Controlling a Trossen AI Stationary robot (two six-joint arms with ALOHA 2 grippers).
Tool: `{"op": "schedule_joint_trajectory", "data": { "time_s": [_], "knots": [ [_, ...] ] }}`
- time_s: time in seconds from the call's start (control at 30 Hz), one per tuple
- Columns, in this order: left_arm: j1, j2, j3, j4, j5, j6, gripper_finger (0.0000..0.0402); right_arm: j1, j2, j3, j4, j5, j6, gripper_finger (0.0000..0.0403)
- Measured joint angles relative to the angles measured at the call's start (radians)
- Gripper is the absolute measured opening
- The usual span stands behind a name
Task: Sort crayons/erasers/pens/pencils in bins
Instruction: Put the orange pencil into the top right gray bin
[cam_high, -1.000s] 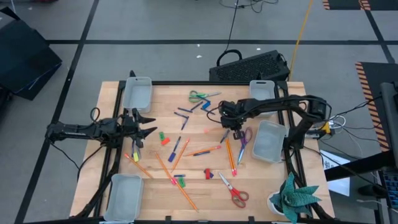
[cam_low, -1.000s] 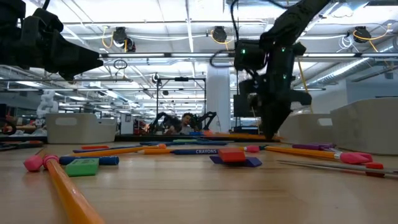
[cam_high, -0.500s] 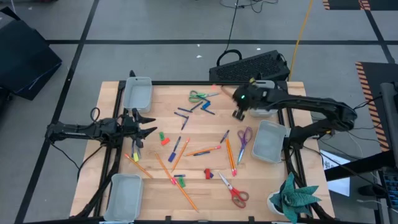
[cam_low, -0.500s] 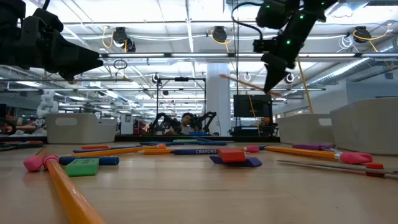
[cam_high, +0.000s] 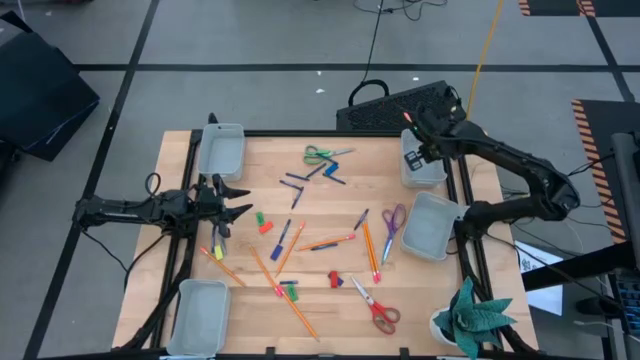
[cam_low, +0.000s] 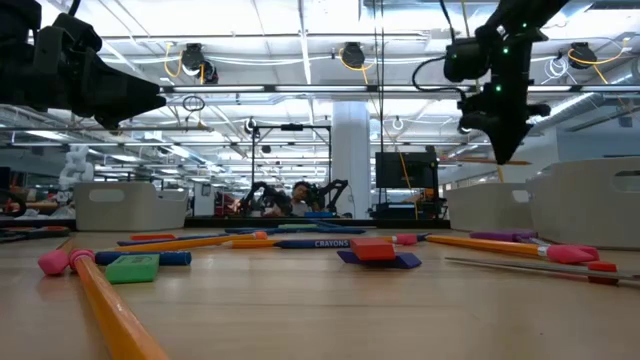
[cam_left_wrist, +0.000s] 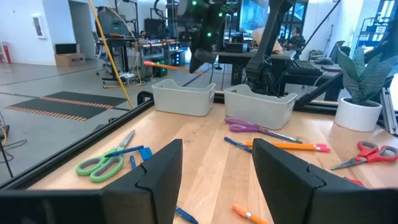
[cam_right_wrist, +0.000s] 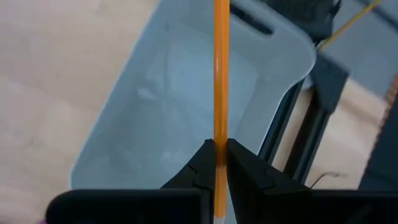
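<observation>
A: Where is the left tool (cam_high: 232, 200)?
B: Half open, idle above the bench (cam_high: 300, 295), far from the work.
A: And the right tool (cam_right_wrist: 219, 163)?
B: Pinched on an orange pencil (cam_right_wrist: 220, 74). The grey bin (cam_right_wrist: 124, 118) lies directly beneath it, pencil roughly along the bin's length.

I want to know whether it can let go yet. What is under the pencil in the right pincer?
The right pincer, shut on the pencil, holds it above the far right bin. The bin's floor looks bare; the strip under the pencil and pincer is covered.
</observation>
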Motion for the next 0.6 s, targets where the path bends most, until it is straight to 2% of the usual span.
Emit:
{"op": "schedule_joint_trajectory", "data": {
  "time_s": [0.4, 0.6],
  "knots": [
    [0.000, 0.000, 0.000, 0.000, 0.000, 0.000, 0.0198, -0.037, 0.111, 0.000, -0.099, -0.032, -0.073, 0.0020],
    [0.000, 0.000, 0.000, 0.000, 0.000, 0.000, 0.0198, -0.037, 0.121, 0.000, -0.139, -0.030, -0.081, 0.0020]
  ]
}}
